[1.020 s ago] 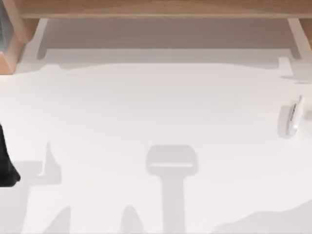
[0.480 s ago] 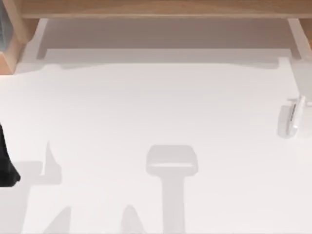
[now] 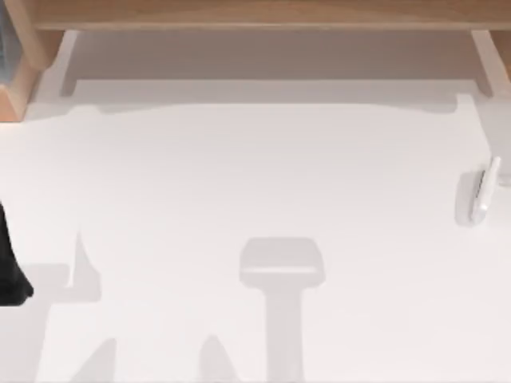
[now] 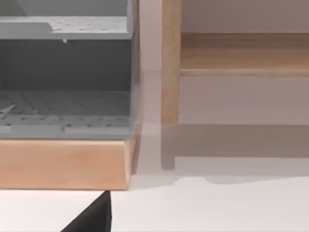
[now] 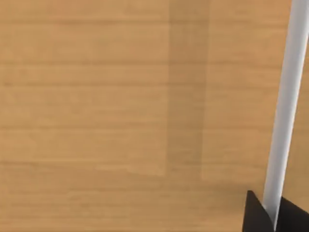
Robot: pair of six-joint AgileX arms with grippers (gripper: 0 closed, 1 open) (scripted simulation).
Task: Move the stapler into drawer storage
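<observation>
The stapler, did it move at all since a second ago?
Hardly. The stapler sits in about the same spot near the table's right edge, with just a tiny wobble in its tilt. The left arm stayed parked at the left edge.

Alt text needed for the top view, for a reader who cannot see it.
A small white stapler lies on the white table near its right edge. The left arm sits at the left edge, and a wooden frame with its shadow beneath it spans the far side.
</observation>
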